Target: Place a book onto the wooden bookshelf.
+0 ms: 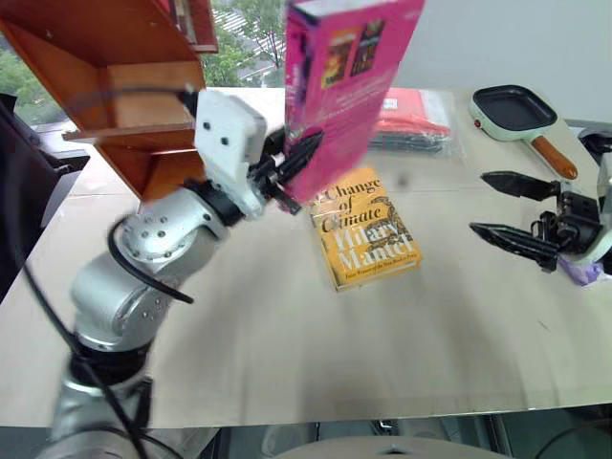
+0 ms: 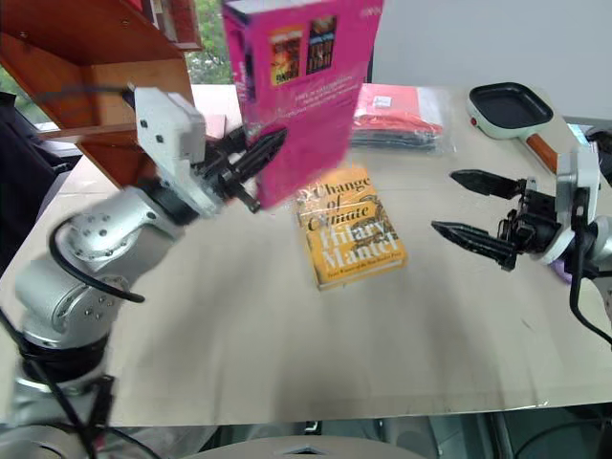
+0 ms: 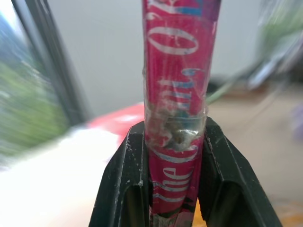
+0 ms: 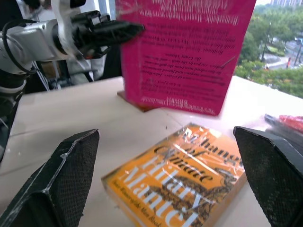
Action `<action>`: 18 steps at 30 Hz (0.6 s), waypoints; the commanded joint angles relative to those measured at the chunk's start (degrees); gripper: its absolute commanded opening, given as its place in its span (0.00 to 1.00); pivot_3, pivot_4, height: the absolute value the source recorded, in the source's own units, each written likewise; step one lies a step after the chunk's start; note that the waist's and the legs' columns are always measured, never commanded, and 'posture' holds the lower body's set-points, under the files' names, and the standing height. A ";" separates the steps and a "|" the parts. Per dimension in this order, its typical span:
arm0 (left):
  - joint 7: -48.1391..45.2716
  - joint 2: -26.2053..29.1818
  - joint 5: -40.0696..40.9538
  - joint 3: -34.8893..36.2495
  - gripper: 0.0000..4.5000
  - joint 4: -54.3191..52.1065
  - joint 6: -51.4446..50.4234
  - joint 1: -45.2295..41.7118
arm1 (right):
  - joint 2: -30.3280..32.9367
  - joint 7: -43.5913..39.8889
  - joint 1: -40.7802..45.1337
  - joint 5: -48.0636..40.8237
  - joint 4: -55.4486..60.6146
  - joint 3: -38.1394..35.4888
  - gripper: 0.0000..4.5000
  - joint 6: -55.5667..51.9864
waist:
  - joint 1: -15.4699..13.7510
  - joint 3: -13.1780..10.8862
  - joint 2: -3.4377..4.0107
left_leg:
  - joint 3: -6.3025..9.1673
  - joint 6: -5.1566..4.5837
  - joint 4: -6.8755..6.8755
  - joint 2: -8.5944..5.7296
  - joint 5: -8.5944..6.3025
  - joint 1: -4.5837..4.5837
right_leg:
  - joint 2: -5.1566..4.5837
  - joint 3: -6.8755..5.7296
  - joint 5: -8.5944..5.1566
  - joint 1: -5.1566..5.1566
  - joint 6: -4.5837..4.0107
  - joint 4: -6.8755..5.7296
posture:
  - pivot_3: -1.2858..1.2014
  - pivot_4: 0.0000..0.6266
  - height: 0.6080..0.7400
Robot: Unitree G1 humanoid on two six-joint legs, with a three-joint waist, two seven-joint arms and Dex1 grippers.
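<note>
We see our left hand (image 1: pixel 298 170) clamped on the lower edge of the pink book (image 1: pixel 350 72), holding it upright above the yellow paperback (image 1: pixel 366 229) on the desk (image 1: pixel 287 344), near the wooden bookshelf (image 1: pixel 115 86). Our right hand (image 1: pixel 507 206) hangs released beside the paperback.

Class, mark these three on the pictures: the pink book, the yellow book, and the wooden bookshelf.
pink book (image 1: pixel 349 86), left eye view, middle of its back cover.
yellow book (image 2: pixel 349 229), right eye view, centre of its front cover.
wooden bookshelf (image 1: pixel 105 38), left eye view, slanted upper panel.
</note>
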State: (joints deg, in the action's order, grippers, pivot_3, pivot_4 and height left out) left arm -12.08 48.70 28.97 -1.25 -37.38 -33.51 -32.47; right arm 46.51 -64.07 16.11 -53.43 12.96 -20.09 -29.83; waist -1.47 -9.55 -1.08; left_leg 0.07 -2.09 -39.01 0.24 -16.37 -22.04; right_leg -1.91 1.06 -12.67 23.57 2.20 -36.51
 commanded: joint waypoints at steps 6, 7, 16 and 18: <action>-9.23 13.45 -10.03 5.40 0.15 -5.23 -4.75 -4.16 | -4.69 -3.19 12.89 -9.17 -9.06 0.25 1.00 -7.04 | 1.21 -0.42 -0.13 | 0.05 0.00 0.05 0.11 -0.01 -0.15 | -0.03 -0.13 0.14 0.14 0.28 0.08 | 0.52 0.24 0.96; -11.03 17.08 -12.16 5.57 0.15 -5.43 -4.61 -3.72 | -5.24 -4.54 14.66 -9.13 -11.14 0.72 1.00 -7.23 | 1.21 -0.43 -0.13 | 0.04 0.00 0.14 0.11 -0.01 -0.16 | -0.04 -0.14 0.14 0.19 0.28 0.08 | 0.52 0.24 0.96; -14.40 31.43 -34.17 8.21 0.15 -6.51 -0.04 4.26 | -9.26 -15.51 24.31 -3.14 -25.78 4.51 1.00 -3.65 | 1.51 -0.72 -0.07 | 0.10 0.02 0.46 0.07 0.00 -0.49 | -0.09 -0.26 0.14 0.54 0.29 0.23 | 0.52 0.24 0.96; -16.65 31.92 -36.36 10.20 0.15 -6.89 -1.68 6.55 | -9.72 -16.65 25.07 -2.19 -27.30 4.54 1.00 -3.14 | 1.40 -0.72 -0.06 | 0.11 0.02 0.46 0.06 0.00 -0.56 | -0.09 -0.28 0.14 0.59 0.29 0.24 | 0.52 0.24 0.96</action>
State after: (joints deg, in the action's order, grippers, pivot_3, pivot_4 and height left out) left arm -27.72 79.61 -4.17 5.46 -43.27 -34.32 -26.64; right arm 36.62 -78.89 39.83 -56.07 -14.06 -14.44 -34.27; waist -0.07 -10.27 -1.14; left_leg 0.18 -2.07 -38.54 0.31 -16.37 -22.62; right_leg -2.01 0.78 -12.53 24.17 2.49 -36.27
